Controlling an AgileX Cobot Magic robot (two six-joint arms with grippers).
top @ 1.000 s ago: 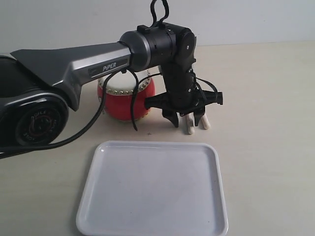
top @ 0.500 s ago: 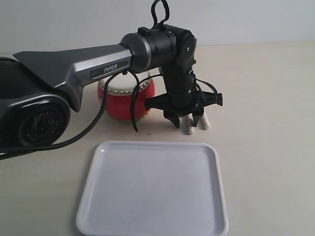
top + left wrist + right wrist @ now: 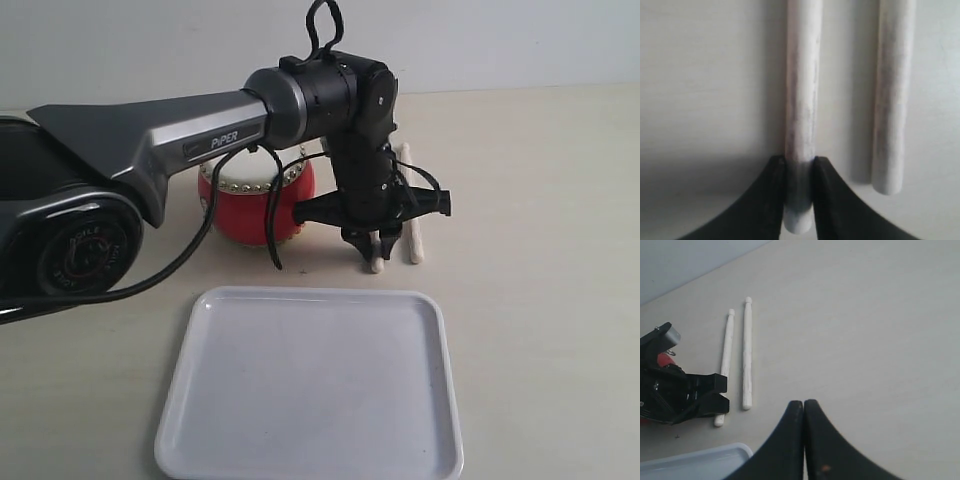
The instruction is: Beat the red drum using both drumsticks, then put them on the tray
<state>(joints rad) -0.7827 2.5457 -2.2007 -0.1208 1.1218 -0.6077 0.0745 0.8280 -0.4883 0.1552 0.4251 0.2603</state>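
Your left gripper (image 3: 374,248) reaches across from the left and has its jaws pinched tight on the left drumstick (image 3: 801,90), close to that stick's near end, so only a short stub pokes out past the fingertips. The right drumstick (image 3: 414,240) lies just beside it on the table (image 3: 540,250), nearly parallel, not touching, and outside the jaws. Both sticks run near-to-far with their small rounded tips at the far end. The red drum (image 3: 240,215) stands upright to the left of the sticks, near them but apart. From the exterior view the left arm (image 3: 150,140) crosses over its top, and a black cable (image 3: 270,232) hangs in front of its right side (much of the cream skin is hidden that way). The wrist also covers most of the gripped stick's length. The tray (image 3: 310,390) sits nearer than drum and sticks, its far rim just short of the gripped stick's end. Your right gripper (image 3: 804,412) hangs over bare table to the right of the sticks, well apart from them, its fingers pressed together with nothing between them.
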